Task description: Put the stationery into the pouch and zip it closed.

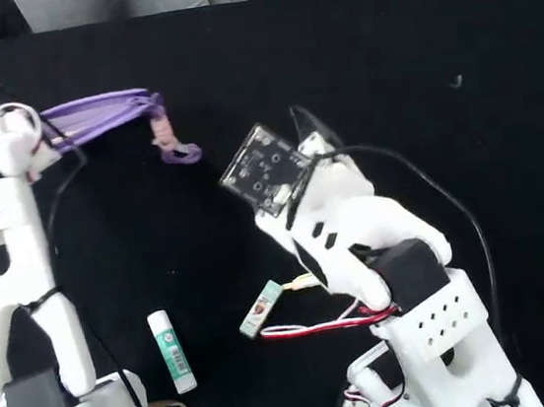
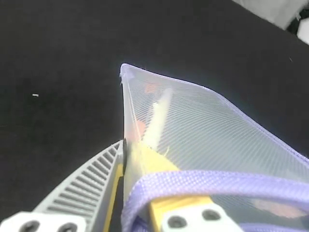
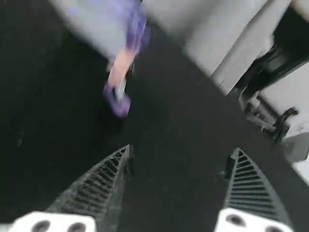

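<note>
My left gripper (image 2: 128, 145) is shut on one end of the mesh pouch (image 2: 203, 130), which has purple edging and hangs above the table at the far left (image 1: 97, 114). A pale stick and pinkish shapes show through the mesh. The zip pull (image 1: 173, 144), a pink tag with a purple loop, dangles from the pouch's right end. My right gripper (image 3: 182, 150) is open, a short way from that zip pull (image 3: 119, 79), with nothing between its fingers. On the cloth in front lie a white glue stick (image 1: 171, 350) with a green label and a small green-and-white eraser (image 1: 261, 309).
The table is covered by a black cloth (image 1: 414, 67). Red and white cables (image 1: 317, 325) trail from the right arm near the eraser. The left arm's base (image 1: 37, 391) stands at the front left, beside the glue stick.
</note>
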